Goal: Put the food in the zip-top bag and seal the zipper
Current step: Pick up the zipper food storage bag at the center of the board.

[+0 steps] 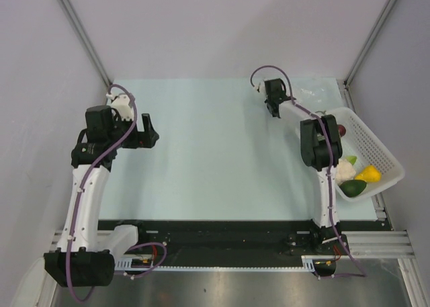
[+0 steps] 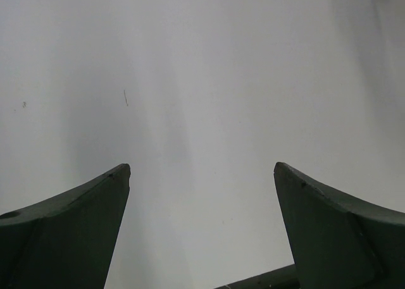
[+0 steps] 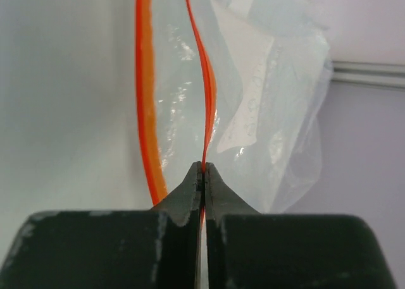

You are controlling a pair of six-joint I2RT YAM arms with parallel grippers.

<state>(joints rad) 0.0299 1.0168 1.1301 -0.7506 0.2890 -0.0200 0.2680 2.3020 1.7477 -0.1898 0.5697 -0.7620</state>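
Food (image 1: 345,170), seemingly five pieces, in one basket (image 1: 384,151); right gripper (image 3: 203,167) tight on zipper (image 3: 209,93) of one bag (image 3: 266,80); left gripper (image 2: 202,175) wide.

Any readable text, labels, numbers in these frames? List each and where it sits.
Nothing legible in any view.
zip-top bag: faint grey print on a white patch showing through the plastic, too blurred to read.
zipper: plain orange-red strip, no print.
basket: no markings visible.

No text reads clearly; a white slip (image 3: 245,80) inside the zip-top bag (image 3: 297,118) bears faint, possibly printed marks.
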